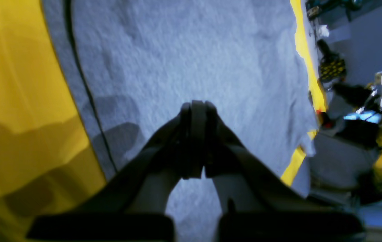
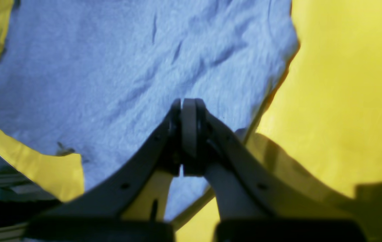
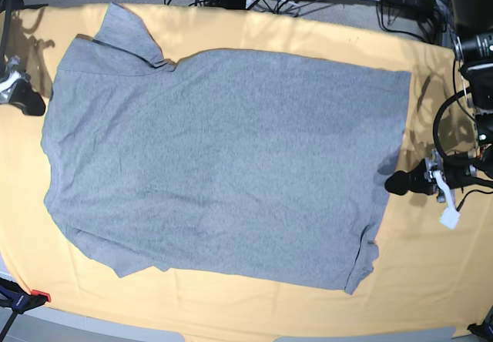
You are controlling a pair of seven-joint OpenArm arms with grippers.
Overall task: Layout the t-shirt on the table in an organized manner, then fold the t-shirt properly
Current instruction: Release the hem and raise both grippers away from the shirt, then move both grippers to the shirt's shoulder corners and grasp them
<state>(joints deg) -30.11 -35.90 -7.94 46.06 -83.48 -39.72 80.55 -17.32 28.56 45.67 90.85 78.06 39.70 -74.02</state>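
T-shirt: lay spread, plain side up, on the table.
My left gripper: closed, empty, beside its hem.
My right gripper: closed, seemingly empty, beside its collar end.

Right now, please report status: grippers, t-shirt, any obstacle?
Left gripper shut, empty. Right gripper shut, empty. T-shirt spread flat on table, unfolded. Nothing on it.

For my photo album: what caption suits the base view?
Heather-grey t-shirt spread flat on the yellow-orange table, both grippers shut beside it.

Black curved tool fingers — apparently matte.
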